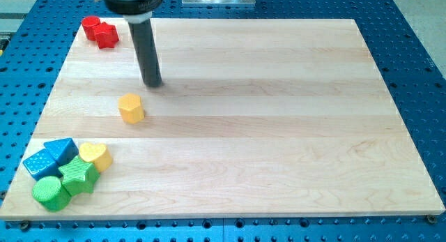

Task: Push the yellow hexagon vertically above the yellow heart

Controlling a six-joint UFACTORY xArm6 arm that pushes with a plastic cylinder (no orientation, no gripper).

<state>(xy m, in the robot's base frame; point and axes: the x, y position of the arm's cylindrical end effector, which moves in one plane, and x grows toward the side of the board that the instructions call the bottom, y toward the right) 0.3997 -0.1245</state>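
Note:
The yellow hexagon [131, 108] sits on the wooden board in the left half, standing alone. The yellow heart [95, 156] lies lower left of it, in a cluster near the board's bottom left corner. My tip [152, 83] is the lower end of a dark rod that comes down from the view's top. The tip rests on the board just above and to the right of the hexagon, a short gap away, not touching it.
Beside the heart are two blue blocks [50, 157], a green star [79, 176] and a green cylinder [50, 193]. Two red blocks [100, 31] sit at the board's top left corner. The wooden board [279, 116] lies on a blue perforated table.

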